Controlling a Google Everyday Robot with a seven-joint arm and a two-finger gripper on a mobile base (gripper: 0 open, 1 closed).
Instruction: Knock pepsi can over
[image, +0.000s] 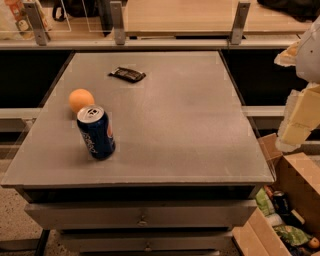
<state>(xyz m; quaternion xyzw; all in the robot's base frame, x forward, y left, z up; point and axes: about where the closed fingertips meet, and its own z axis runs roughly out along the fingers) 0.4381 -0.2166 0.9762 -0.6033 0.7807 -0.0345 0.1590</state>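
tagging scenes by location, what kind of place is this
Probably an office break area or lab: a grey table with drawers, a glass-panelled counter behind it, and a cardboard box of snacks beside it. A pepsi can sits on the table; the gripper hangs past its right edge.

On the one desk (200, 150) three things are counted: one pepsi can (96, 132), one orange ball (81, 100) and one black wrapper (127, 74). Two drawers (142, 212) are seen below it, and one gripper (296, 131) is seen at the right edge, off the desk
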